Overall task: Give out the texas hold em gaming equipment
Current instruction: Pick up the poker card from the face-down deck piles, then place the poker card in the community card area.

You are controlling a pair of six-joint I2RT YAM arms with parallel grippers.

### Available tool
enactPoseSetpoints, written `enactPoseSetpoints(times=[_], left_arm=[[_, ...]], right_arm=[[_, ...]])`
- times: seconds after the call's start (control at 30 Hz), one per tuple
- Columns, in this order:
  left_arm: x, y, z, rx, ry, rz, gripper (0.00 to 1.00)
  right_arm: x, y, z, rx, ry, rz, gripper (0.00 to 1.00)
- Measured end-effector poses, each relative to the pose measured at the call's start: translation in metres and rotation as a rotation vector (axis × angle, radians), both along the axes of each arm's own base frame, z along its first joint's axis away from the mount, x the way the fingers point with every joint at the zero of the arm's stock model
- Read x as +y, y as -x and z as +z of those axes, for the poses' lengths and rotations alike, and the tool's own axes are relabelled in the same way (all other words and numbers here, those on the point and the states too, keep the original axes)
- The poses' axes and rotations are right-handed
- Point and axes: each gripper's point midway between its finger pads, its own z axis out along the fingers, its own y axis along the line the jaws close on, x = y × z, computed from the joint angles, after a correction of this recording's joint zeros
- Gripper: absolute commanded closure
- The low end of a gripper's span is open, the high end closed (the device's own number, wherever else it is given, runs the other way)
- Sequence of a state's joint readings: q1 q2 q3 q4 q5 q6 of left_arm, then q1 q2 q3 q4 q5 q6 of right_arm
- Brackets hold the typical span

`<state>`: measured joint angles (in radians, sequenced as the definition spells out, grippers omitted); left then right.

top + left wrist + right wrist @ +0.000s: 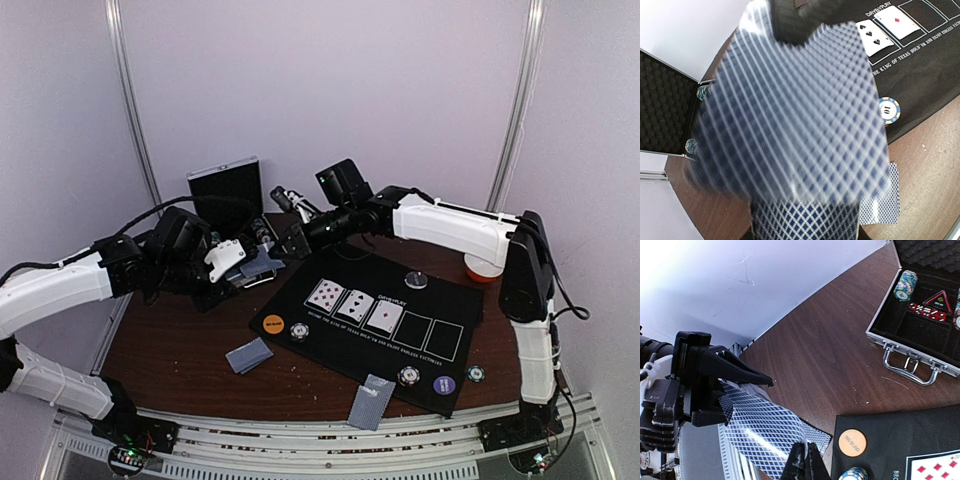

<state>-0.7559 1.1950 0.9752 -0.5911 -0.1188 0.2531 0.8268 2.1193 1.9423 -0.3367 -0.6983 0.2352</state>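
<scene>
Right wrist view showed the right jaws pressed together, pinching the near edge of the top card [765, 434], while the left jaws clamped the deck [805, 222] beneath it. A slow, flat pull seemed best, so that only one card would slide out.

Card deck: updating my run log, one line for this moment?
left gripper: shut on card deck | right gripper: shut on top card

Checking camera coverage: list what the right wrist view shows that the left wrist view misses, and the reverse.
Right wrist only: the orange button and the red dice. Left wrist only: the face-up spade card and a face-down card lying on the wood. Both: the held blue-backed cards and the black mat.
</scene>
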Motion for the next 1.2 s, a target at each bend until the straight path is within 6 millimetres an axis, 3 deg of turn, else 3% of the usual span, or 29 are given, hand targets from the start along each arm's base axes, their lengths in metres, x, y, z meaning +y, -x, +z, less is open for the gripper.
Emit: enactPoseSetpoints(times=[0.17,0.33,0.47,0.53,0.63,0.87,1.07,1.2], left_arm=[[-0.001,0.001,0.0,0.003,0.003,-0.005,0.65],[-0.001,0.001,0.0,0.003,0.004,-0.005,0.65],[-0.001,0.001,0.0,0.002,0.004,-0.005,0.65],[-0.001,0.001,0.001,0.001,0.005,-0.005,0.65],[-0.001,0.0,0.001,-0.001,0.008,-0.005,0.65],[-0.002,-0.001,0.003,-0.008,0.015,-0.005,0.65],[-0.003,-0.001,0.004,-0.011,0.017,-0.006,0.64],[-0.002,0.0,0.006,-0.015,0.021,-0.005,0.64]], right_arm=[[-0.037,-0.015,0.024,-0.084,0.044,-0.052,1.0],[-0.106,-0.021,0.056,-0.209,0.144,-0.107,1.0],[-0.166,-0.013,0.056,-0.301,0.311,-0.111,1.0],[-0.196,0.001,0.038,-0.322,0.432,-0.076,1.0],[-0.238,0.037,-0.011,-0.28,0.633,0.039,1.0],[-0.305,0.088,-0.097,-0.109,0.976,0.265,1.0],[-0.312,0.078,-0.139,-0.066,1.083,0.353,1.0],[-0.308,0.068,-0.154,-0.087,1.086,0.377,1.0]])
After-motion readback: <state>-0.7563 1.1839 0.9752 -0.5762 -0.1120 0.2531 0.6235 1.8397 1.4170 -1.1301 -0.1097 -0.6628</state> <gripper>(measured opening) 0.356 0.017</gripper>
